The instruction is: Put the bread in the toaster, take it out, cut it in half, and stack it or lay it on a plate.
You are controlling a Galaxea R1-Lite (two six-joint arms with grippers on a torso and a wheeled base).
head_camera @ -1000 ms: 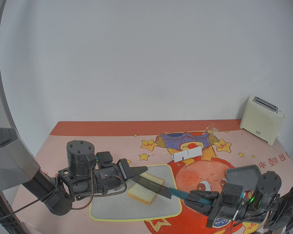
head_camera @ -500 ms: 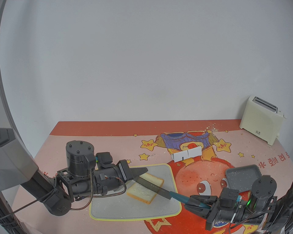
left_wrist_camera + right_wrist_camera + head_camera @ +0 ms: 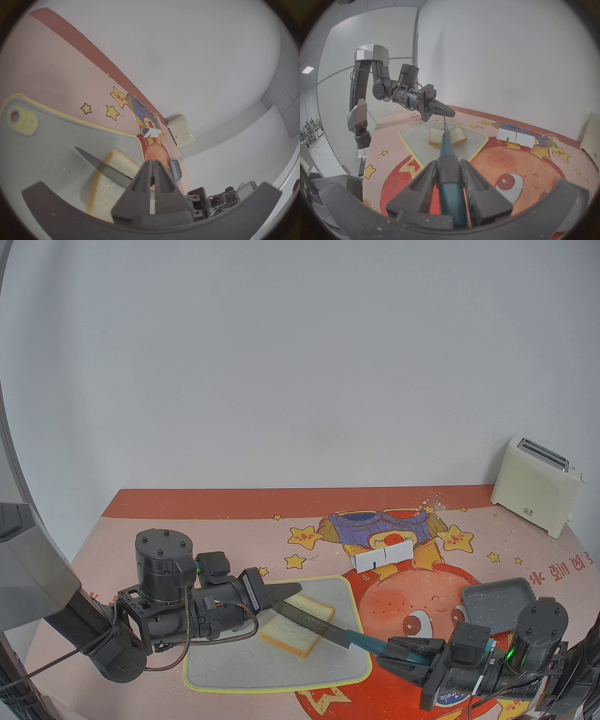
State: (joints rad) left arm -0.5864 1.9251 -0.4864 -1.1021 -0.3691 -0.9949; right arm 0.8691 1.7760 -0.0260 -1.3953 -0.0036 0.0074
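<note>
A slice of white bread (image 3: 290,635) lies on the grey, yellow-rimmed cutting board (image 3: 250,665). A knife blade (image 3: 312,621) rests slantwise across the slice. My right gripper (image 3: 400,649) is shut on the knife's teal handle (image 3: 450,187), near the board's right edge. My left gripper (image 3: 292,589) is shut, its tip over the slice's far left corner, just beside the blade's point. In the left wrist view, the shut fingers (image 3: 145,175) stand over the bread (image 3: 106,190) and the knife (image 3: 103,167). The cream toaster (image 3: 537,484) stands at the table's far right.
A grey rectangular plate (image 3: 500,602) sits on the table to the right of the board, just behind my right arm. A small white folded block (image 3: 382,555) stands behind the board. The table's left and far parts are bare printed cloth.
My right gripper has barely moved with the knife, and the blade still lies across the bread. The left gripper has barely moved.
</note>
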